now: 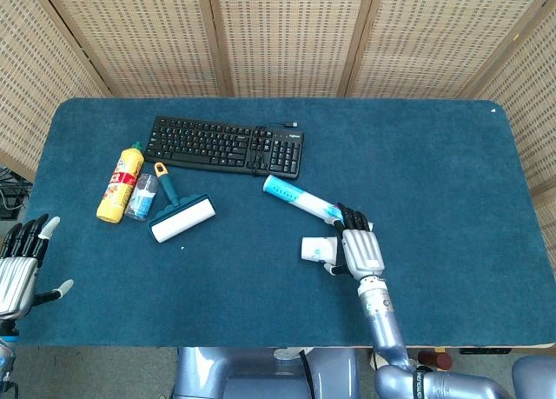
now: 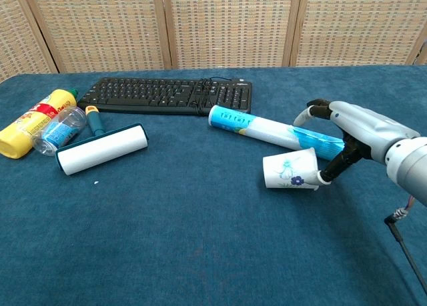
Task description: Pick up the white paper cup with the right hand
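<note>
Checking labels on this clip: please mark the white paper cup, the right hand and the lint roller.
white paper cup point(image 2: 288, 171), chest view, on its side wall near the blue flower print.
right hand point(image 2: 353, 129), chest view, on the back of the hand.
lint roller point(image 2: 102, 149), chest view, on the middle of its white roll.
</note>
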### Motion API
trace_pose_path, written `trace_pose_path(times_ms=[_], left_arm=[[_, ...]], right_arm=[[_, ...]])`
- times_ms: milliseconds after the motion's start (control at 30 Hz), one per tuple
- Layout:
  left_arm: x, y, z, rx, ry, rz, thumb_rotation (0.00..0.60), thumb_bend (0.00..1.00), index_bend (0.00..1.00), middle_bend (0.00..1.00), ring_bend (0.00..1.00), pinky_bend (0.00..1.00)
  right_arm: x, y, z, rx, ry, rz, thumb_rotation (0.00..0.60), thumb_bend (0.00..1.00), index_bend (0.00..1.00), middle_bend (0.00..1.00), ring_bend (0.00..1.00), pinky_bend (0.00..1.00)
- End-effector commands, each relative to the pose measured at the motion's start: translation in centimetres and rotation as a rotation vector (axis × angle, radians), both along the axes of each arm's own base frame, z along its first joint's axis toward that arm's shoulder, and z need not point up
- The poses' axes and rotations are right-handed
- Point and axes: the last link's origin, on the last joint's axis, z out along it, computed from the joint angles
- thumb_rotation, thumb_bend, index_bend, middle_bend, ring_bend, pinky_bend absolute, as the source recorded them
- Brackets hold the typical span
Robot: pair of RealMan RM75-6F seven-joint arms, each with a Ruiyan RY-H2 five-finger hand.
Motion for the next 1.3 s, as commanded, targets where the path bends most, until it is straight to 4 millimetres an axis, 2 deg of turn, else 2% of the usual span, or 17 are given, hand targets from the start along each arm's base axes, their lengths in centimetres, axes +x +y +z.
trace_pose_path(times_ms=[33,300,500,800,1300], left_arm=[[0.1,-0.1,0.0,0.0,-0.002,-0.002,0.6,0.17,0.0,0.0,0.0,0.0],[0.1,-0.1,0.2,-0.001,-0.008,-0.001,0.6,0.17,0.0,0.0,0.0,0.0],[-0.1,-0.1,0.3,-0.002,-0.021,0.005,0.6,0.17,0.0,0.0,0.0,0.0],[-0.1,-0.1,0.5,-0.001,-0.036,0.002,0.6,0.17,0.0,0.0,0.0,0.0],[0.2,-0.2,0.2,-0.019,-0.036,-0.005,0.6,0.17,0.0,0.0,0.0,0.0]], right_arm=[[0.2,0.9,0.3,-0.016,0.032,0.041,0.6,0.22,0.24,0.0,0.0,0.0],[2.1,3.8,-0.9,0.026,0.08,0.091,0.6,0.22,0.26,0.0,0.0,0.0],[3.7,5.5,-3.2,0.087,0.088,0.073,0.6,0.22,0.26,0.0,0.0,0.0],[4.2,4.7,-4.8,0.001,0.228,0.083,0.6,0.22,0.29,0.0,0.0,0.0],[6.0,4.2,-5.7,-0.1,0.362,0.126,0.6,0.22,0.31,0.0,0.0,0.0]])
